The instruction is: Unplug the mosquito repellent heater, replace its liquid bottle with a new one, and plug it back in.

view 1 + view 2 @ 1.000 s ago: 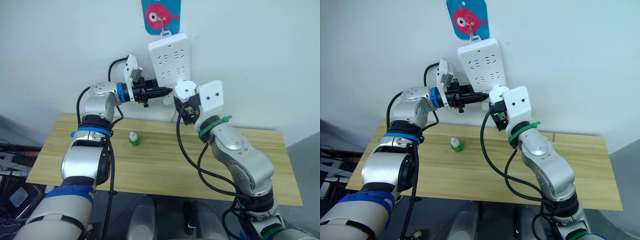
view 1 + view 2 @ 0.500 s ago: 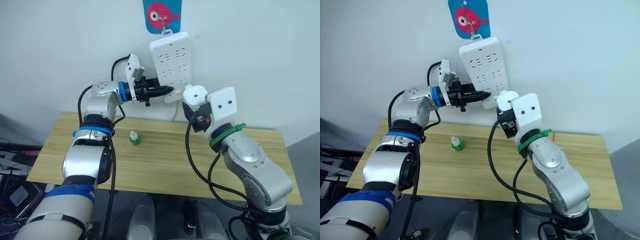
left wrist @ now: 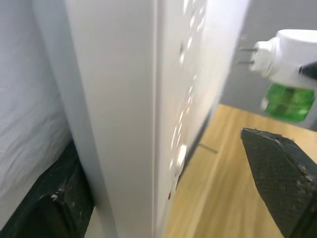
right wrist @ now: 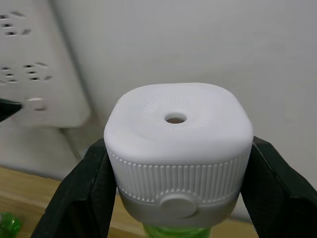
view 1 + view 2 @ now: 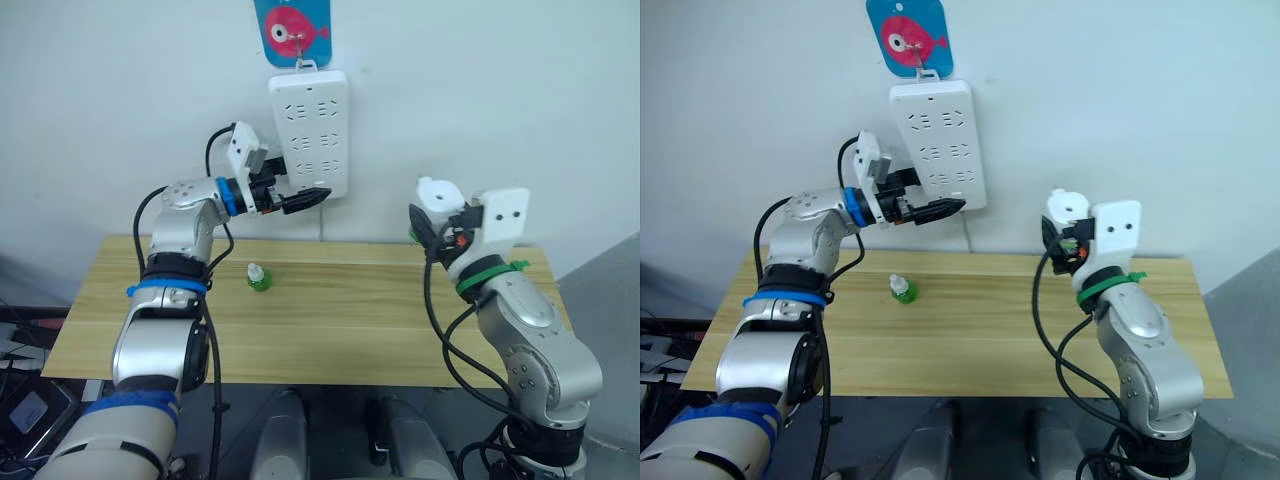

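The mosquito repellent heater [image 4: 176, 144] is a white rounded unit with a round hole on top. A green liquid bottle [image 3: 287, 101] is fitted under it and its two prongs are bare. My right gripper [image 4: 177, 163] is shut on its sides and holds it in the air to the right of the white power strip [image 5: 308, 135] on the wall. My left gripper [image 5: 303, 200] is open at the strip's lower edge, with the edge between its fingers [image 3: 277, 183]. A small green bottle with a white cap [image 5: 258, 277] stands on the wooden table [image 5: 350, 320].
The power strip hangs from a hook on a blue fish sign [image 5: 292, 20], and its cable drops behind the table. The table's far edge meets the wall. Bare wood lies between the small bottle and my right arm.
My right gripper has carried the heater rightward, away from the strip's lower corner. My left gripper has opened at the strip's edge. The camera view has also shifted.
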{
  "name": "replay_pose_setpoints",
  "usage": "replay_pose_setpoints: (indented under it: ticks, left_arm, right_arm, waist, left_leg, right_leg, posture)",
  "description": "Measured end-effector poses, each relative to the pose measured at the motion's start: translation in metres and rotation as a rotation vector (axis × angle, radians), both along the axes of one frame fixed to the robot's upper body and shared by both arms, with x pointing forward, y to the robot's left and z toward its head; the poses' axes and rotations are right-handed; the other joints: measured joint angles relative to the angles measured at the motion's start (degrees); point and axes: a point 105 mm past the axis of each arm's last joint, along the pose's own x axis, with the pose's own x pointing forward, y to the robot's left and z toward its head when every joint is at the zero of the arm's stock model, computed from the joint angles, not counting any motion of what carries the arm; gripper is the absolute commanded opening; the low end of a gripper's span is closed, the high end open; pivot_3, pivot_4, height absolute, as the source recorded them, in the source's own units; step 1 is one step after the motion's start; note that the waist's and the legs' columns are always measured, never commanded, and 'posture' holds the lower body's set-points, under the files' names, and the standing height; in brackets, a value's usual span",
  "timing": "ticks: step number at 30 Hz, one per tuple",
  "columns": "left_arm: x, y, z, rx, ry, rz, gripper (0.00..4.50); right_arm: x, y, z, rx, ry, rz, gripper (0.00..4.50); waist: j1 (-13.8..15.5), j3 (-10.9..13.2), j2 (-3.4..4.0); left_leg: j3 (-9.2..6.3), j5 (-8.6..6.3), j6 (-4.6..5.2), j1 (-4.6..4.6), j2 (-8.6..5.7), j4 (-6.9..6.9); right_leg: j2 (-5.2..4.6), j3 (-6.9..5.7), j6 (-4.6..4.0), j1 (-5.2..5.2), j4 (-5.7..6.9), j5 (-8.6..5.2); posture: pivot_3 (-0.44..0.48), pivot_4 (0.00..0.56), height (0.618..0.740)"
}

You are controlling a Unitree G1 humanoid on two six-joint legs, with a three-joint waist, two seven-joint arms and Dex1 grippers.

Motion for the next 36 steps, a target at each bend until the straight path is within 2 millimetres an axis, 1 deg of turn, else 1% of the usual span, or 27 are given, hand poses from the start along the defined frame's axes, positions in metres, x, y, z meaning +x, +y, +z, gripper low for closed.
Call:
replay_pose_setpoints:
  ticks: [2, 4, 5, 7, 10, 13, 15, 18, 20, 22, 25, 28, 32, 36]
  left_arm:
    - [-0.005, 0.018, -0.007, -0.014, 0.022, 0.083, 4.48]
    - [-0.014, 0.030, -0.013, -0.028, 0.041, 0.143, 4.48]
    - [-0.018, 0.031, -0.015, -0.037, 0.050, 0.154, 4.48]
    - [-0.033, 0.028, -0.018, -0.048, 0.063, 0.163, 4.48]
    - [-0.055, 0.021, -0.019, -0.084, 0.077, 0.173, 4.48]
    - [-0.085, 0.002, -0.022, -0.116, 0.094, 0.142, 4.48]
    - [-0.099, -0.015, -0.032, -0.130, 0.130, 0.105, 4.48]
    - [-0.109, -0.044, -0.053, -0.168, 0.201, 0.047, 4.48]
    - [-0.109, -0.065, -0.064, -0.193, 0.216, 0.014, 4.48]
    - [-0.111, -0.084, -0.075, -0.182, 0.212, -0.031, 4.48]
    - [-0.111, -0.108, -0.083, -0.192, 0.193, -0.093, 4.48]
    - [-0.106, -0.123, -0.083, -0.190, 0.140, -0.138, 4.48]
    - [-0.102, -0.138, -0.089, -0.181, 0.097, -0.182, 4.48]
    - [-0.100, -0.148, -0.093, -0.171, 0.065, -0.205, 4.48]
  right_arm:
    - [0.000, -0.009, -0.014, 0.095, 0.055, -0.001, 3.01]
    - [0.001, -0.013, -0.023, 0.205, 0.097, 0.009, 3.01]
    - [0.001, -0.016, -0.026, 0.243, 0.110, 0.008, 3.01]
    - [0.002, -0.018, -0.032, 0.354, 0.141, 0.029, 3.01]
    - [0.005, -0.020, -0.041, 0.482, 0.183, 0.047, 3.01]
    - [0.009, -0.025, -0.053, 0.594, 0.234, 0.050, 3.01]
    - [0.011, -0.027, -0.061, 0.660, 0.267, 0.059, 3.01]
    - [0.012, -0.025, -0.067, 0.694, 0.307, 0.098, 3.01]
    - [0.010, -0.025, -0.070, 0.724, 0.314, 0.111, 3.01]
    - [0.007, -0.024, -0.071, 0.775, 0.318, 0.126, 3.01]
    - [0.003, -0.024, -0.071, 0.844, 0.326, 0.137, 3.01]
    - [-0.001, -0.024, -0.071, 0.906, 0.342, 0.149, 3.01]
    - [-0.003, -0.027, -0.062, 0.918, 0.338, 0.177, 3.01]
    - [-0.003, -0.028, -0.055, 0.948, 0.333, 0.190, 3.01]
  waist:
    - [-0.26, 0.02, 0.02]
    - [-0.13, 0.04, 0.03]
    - [0.10, 0.05, 0.04]
    - [0.73, 0.05, 0.03]
    - [1.32, 0.06, 0.03]
    - [2.20, 0.06, 0.04]
    - [2.42, 0.07, 0.05]
    - [3.33, 0.07, 0.07]
    - [3.97, 0.07, 0.08]
    - [4.17, 0.07, 0.07]
    - [4.25, 0.07, 0.07]
    - [4.24, 0.07, 0.07]
    - [3.91, 0.05, 0.10]
    - [3.64, 0.05, 0.09]
  left_leg:
    - [-0.05, 0.00, -0.01, -0.02, 0.03, -0.15]
    - [-0.09, 0.02, -0.06, -0.16, 0.00, -0.29]
    - [-0.11, 0.06, -0.12, -0.22, -0.04, -0.37]
    - [-0.11, 0.18, -0.33, -0.46, -0.09, -0.53]
    - [-0.10, 0.24, -0.46, -0.46, -0.13, -0.81]
    - [-0.07, 0.24, -0.46, -0.46, -0.14, -0.93]
    - [-0.07, 0.24, -0.46, -0.45, -0.15, -0.93]
    - [-0.05, 0.29, -0.53, -0.43, -0.20, -0.92]
    - [-0.04, 0.30, -0.55, -0.43, -0.20, -0.91]
    - [-0.01, 0.31, -0.55, -0.43, -0.19, -0.91]
    - [0.07, 0.31, -0.55, -0.43, -0.19, -0.91]
    - [0.10, 0.31, -0.55, -0.43, -0.20, -0.91]
    - [0.21, 0.31, -0.54, -0.43, -0.21, -0.91]
    - [0.22, 0.31, -0.54, -0.43, -0.20, -0.91]
  right_leg:
    - [0.00, 0.01, -0.06, -0.05, -0.01, -0.03]
    - [-0.04, -0.02, -0.07, -0.19, -0.02, -0.03]
    - [-0.07, -0.04, -0.11, -0.24, -0.03, -0.02]
    - [-0.14, -0.03, -0.30, -0.52, -0.06, 0.10]
    - [-0.22, -0.01, -0.30, -0.55, -0.25, 0.10]
    - [-0.25, 0.00, -0.29, -0.53, -0.43, 0.09]
    - [-0.25, 0.00, -0.25, -0.51, -0.45, 0.07]
    - [-0.23, 0.01, -0.12, -0.50, -0.48, 0.00]
    - [-0.20, 0.03, -0.04, -0.50, -0.49, -0.04]
    - [-0.16, 0.10, -0.04, -0.50, -0.52, -0.04]
    - [-0.15, 0.14, -0.04, -0.50, -0.54, -0.02]
    - [-0.12, 0.12, -0.08, -0.52, -0.54, 0.01]
    - [-0.11, 0.12, -0.11, -0.53, -0.55, 0.06]
    - [-0.11, 0.11, -0.10, -0.53, -0.56, 0.07]
  posture:
    - [0.300, 0.274, 0.740]
    - [0.315, 0.277, 0.740]
    - [0.317, 0.276, 0.740]
    - [0.327, 0.275, 0.740]
    - [0.342, 0.277, 0.740]
    - [0.344, 0.277, 0.740]
    - [0.349, 0.273, 0.740]
    - [0.337, 0.266, 0.740]
    - [0.327, 0.260, 0.740]
    - [0.318, 0.260, 0.740]
    - [0.298, 0.253, 0.740]
    - [0.277, 0.250, 0.740]
    - [0.262, 0.247, 0.740]
    - [0.251, 0.246, 0.740]
